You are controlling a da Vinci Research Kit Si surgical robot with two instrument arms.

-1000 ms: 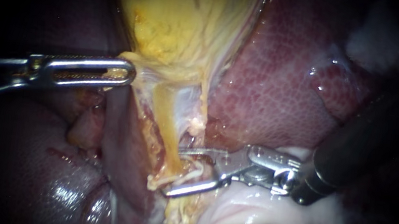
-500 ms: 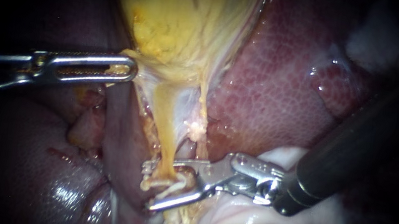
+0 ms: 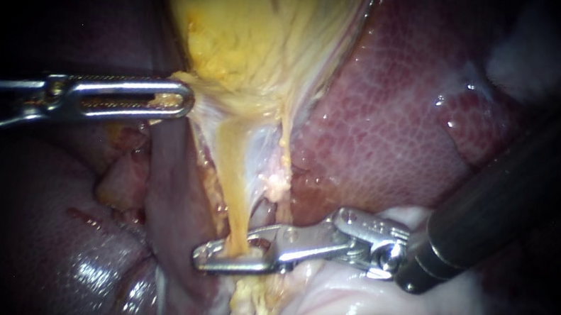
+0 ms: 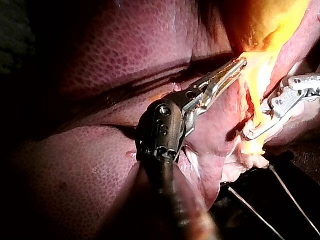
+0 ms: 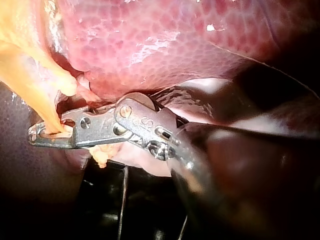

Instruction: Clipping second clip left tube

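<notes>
Left tube [image 3: 233, 180], right instrument [image 3: 205, 258] clamped across it, left instrument [image 3: 182, 100] gripping gallbladder [image 3: 261, 26].

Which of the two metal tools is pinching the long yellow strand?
The right instrument, its dark shaft entering from the right: its jaws are shut on the yellow tube. The left instrument grips the gallbladder higher up instead.

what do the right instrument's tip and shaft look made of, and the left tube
Right instrument tip: bright polished metal, likely steel, with sharp glints. Its shaft: dark matte, maybe coated or plastic. Left tube: soft, wet yellowish tissue, glistening.
</notes>
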